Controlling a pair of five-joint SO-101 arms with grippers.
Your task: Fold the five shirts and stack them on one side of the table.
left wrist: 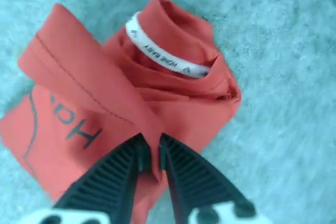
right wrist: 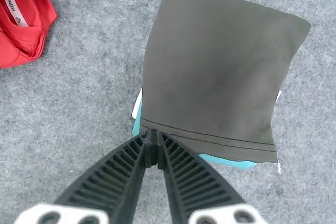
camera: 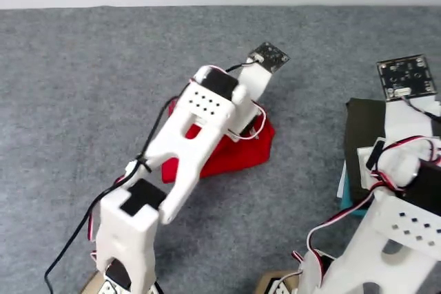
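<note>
A red shirt [camera: 234, 153] lies bunched and partly folded near the middle of the grey table; its collar with a white label [left wrist: 168, 59] faces up. My left gripper [left wrist: 149, 153] is shut on a folded edge of this red shirt [left wrist: 173, 93]. At the table's right side a dark folded shirt [camera: 358, 129] tops a stack, with a teal shirt [right wrist: 239, 162] and a white edge [right wrist: 137, 109] showing beneath it. My right gripper [right wrist: 151, 148] is shut above the hem of the dark shirt [right wrist: 220, 72], not touching it.
The left arm [camera: 207, 115] stretches from the front edge over the red shirt. The right arm [camera: 400, 191] covers much of the stack. Bare grey table [camera: 83, 101] stretches across the left and the back.
</note>
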